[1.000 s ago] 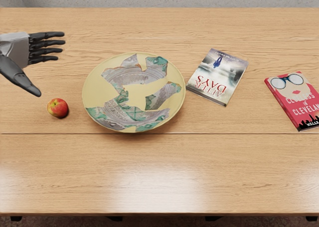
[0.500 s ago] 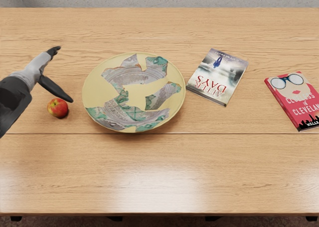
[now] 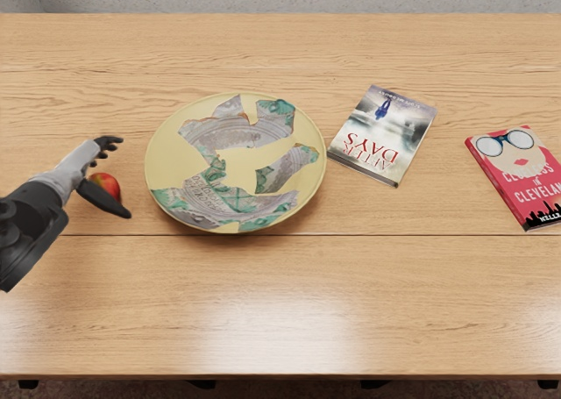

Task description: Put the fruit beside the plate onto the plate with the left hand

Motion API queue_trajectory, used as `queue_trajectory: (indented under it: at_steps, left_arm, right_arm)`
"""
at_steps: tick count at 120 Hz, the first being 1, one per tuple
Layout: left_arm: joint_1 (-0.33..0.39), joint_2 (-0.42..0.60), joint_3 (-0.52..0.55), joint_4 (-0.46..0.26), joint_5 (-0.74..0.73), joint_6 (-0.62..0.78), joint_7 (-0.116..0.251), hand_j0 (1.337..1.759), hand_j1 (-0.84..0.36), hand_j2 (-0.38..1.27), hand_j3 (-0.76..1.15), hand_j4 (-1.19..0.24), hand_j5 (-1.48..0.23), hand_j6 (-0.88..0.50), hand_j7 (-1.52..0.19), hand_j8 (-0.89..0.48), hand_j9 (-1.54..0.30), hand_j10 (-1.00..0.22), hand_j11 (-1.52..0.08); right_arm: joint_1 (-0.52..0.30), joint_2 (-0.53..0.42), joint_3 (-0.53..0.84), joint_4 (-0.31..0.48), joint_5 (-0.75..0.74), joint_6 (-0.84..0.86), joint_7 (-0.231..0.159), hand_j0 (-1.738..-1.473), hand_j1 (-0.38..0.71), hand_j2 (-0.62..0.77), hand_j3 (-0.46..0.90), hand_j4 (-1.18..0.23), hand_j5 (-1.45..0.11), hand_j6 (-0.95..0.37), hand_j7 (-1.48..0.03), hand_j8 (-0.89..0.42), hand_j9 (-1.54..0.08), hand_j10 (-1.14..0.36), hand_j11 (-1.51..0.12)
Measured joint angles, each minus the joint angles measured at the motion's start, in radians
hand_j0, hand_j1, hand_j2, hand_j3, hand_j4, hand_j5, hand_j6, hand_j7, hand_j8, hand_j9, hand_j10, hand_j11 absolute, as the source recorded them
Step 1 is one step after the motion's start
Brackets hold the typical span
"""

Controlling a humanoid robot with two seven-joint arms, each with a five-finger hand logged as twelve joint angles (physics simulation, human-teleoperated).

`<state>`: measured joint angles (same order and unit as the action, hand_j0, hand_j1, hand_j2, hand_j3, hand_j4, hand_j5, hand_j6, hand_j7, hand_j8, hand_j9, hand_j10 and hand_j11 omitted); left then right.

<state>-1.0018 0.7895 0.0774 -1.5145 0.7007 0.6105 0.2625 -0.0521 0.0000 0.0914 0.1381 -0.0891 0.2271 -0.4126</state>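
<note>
A small red-and-yellow apple (image 3: 108,185) lies on the table just left of the large yellow plate (image 3: 161,158), which has a green and grey pattern. My left hand (image 3: 117,178) comes in low from the left edge and sits right at the apple. Its fingers (image 3: 107,142) reach over the far side of the apple and the thumb (image 3: 105,202) lies along the near side. The hand is still spread, not closed on the fruit, and it covers the apple's left part. The right arm does not show.
Two books lie to the right of the plate: a grey-blue one (image 3: 382,134) close to its rim and a red one (image 3: 519,175) near the right edge. Bare wooden table (image 3: 280,311) stretches across the front.
The left hand has dropped from above and behind the apple down to it, turning edge-on so that fingers and thumb now flank the fruit. The apple has stayed where it was.
</note>
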Motion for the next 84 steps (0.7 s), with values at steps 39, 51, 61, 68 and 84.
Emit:
queue_trajectory:
  at_steps: [39, 51, 61, 68, 84]
  left_arm:
    - [0.018, 0.001, 0.005, 0.018, -0.001, 0.001, 0.002, 1.658, -0.06, 0.07, 0.00, -0.35, -0.45, -0.35, -0.45, -0.35, -0.45, -0.35, -0.45]
    - [0.022, 0.005, 0.006, 0.018, -0.002, 0.001, 0.005, 1.658, -0.12, 0.08, 0.00, -0.39, -0.51, -0.39, -0.51, -0.39, -0.51, -0.39, -0.51]
    - [0.022, 0.008, 0.006, 0.019, -0.004, 0.001, 0.011, 1.658, -0.16, 0.09, 0.00, -0.43, -0.56, -0.43, -0.56, -0.43, -0.56, -0.43, -0.55]
    - [0.025, 0.009, 0.005, 0.018, -0.003, 0.001, 0.016, 1.658, -0.19, 0.10, 0.00, -0.46, -0.59, -0.46, -0.59, -0.46, -0.59, -0.46, -0.59]
    - [0.034, 0.035, 0.005, 0.016, -0.001, 0.000, 0.019, 1.657, -0.24, 0.17, 0.00, -0.52, -0.67, -0.49, -0.67, -0.50, -0.68, -0.52, -0.68]
  right_arm:
    - [0.000, 0.000, 0.000, 0.000, 0.000, 0.000, 0.000, -1.658, -0.35, 0.00, 0.00, 0.00, 0.00, 0.00, 0.00, 0.00, 0.00, 0.00, 0.00]
    - [0.000, 0.000, 0.000, 0.000, 0.000, 0.000, 0.000, -1.658, -0.35, 0.00, 0.00, 0.00, 0.00, 0.00, 0.00, 0.00, 0.00, 0.00, 0.00]
    - [0.000, 0.000, 0.000, 0.000, 0.000, 0.000, 0.000, -1.658, -0.35, 0.00, 0.00, 0.00, 0.00, 0.00, 0.00, 0.00, 0.00, 0.00, 0.00]
    - [0.000, 0.000, 0.000, 0.000, 0.000, 0.000, 0.000, -1.658, -0.35, 0.00, 0.00, 0.00, 0.00, 0.00, 0.00, 0.00, 0.00, 0.00, 0.00]
    - [0.000, 0.000, 0.000, 0.000, 0.000, 0.000, 0.000, -1.658, -0.35, 0.00, 0.00, 0.00, 0.00, 0.00, 0.00, 0.00, 0.00, 0.00, 0.00]
